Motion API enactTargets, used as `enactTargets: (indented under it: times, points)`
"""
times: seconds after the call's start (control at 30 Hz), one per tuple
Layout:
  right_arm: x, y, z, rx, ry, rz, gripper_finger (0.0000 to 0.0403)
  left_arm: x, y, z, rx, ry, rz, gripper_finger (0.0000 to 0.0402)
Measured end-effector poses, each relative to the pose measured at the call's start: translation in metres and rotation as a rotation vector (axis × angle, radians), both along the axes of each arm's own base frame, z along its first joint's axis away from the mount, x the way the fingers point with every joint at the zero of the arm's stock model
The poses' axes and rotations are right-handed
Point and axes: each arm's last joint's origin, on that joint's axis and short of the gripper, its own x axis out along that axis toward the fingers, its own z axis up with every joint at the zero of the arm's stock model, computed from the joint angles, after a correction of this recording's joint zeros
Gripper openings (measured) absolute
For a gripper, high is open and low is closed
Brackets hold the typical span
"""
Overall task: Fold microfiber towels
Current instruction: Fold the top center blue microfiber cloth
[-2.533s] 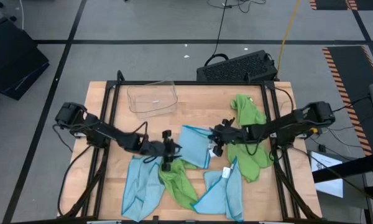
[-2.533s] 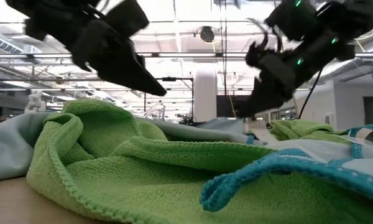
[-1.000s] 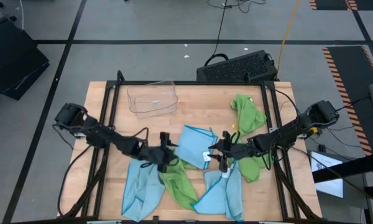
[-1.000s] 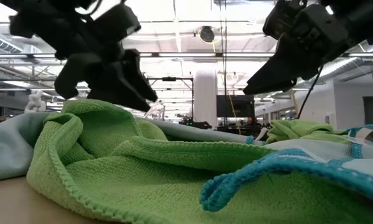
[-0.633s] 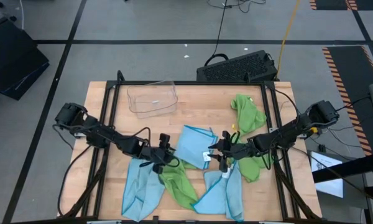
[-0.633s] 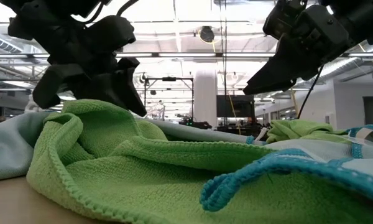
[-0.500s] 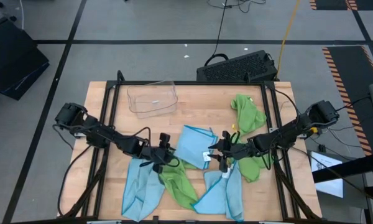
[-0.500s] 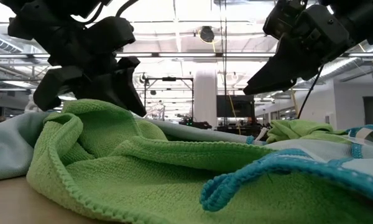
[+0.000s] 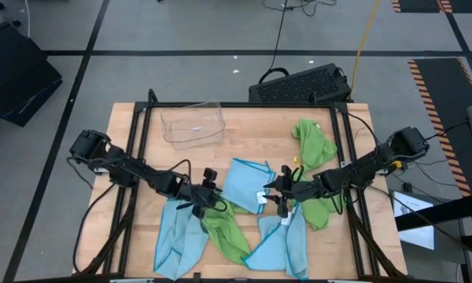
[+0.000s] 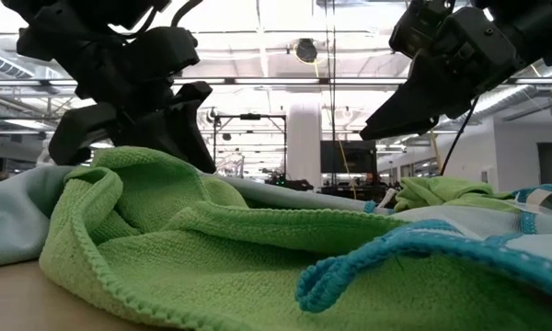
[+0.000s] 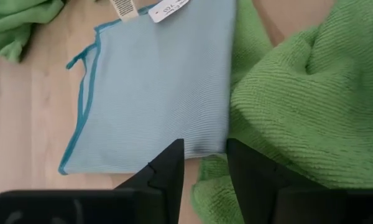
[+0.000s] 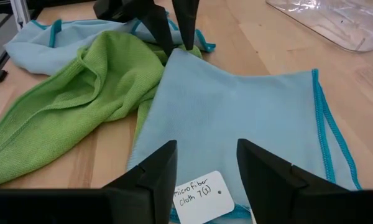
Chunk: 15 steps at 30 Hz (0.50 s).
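Start at your left: the left gripper point(image 9: 210, 194) sits down at the near-left corner of the flat light blue towel point(image 9: 245, 184), right where that corner meets the crumpled green towel point(image 9: 224, 233). In the left wrist view its fingers point(image 11: 169, 169) stand a narrow gap apart, straddling the blue towel's corner edge with green pile touching on one side. You cannot tell yet whether they have actually pinched cloth. The risk here is plain: if they close where they are, they may catch the green towel along with the blue one, or only the green, and a lift would drag both. They could also nip just the hem, which may slip out once you pull.

In the middle, the blue towel lies spread on the wooden table point(image 9: 138, 189), between both arms, its white tag point(image 12: 199, 195) at the edge nearest the right gripper.

On your right, the right gripper point(image 9: 281, 200) hovers at that tagged edge with its fingers point(image 12: 151, 172) apart and nothing between them. If it closes on the tag alone, the fold will come out skewed. If the two arms lift unevenly, the cloth may twist and sweep the other blue towel point(image 9: 282, 244) lying just beside it.
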Motion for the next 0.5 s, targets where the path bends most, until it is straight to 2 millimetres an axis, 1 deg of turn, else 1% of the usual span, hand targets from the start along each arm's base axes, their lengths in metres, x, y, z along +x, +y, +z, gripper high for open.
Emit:
enactTargets:
  times: [0.2,0.33,0.5]
  points:
    - [0.0,0.0,0.0,0.0,0.0,0.0,0.016,0.001,0.002,0.0,0.008,-0.004,-0.007,0.0125]
    - [0.0,0.0,0.0,0.0,0.0,0.0,0.016,0.001,-0.003,0.002,0.021,-0.023,-0.017,0.0124]
    - [0.0,0.0,0.0,0.0,-0.001,0.0,0.016,0.001,-0.001,-0.009,0.074,0.016,-0.003,0.0124]
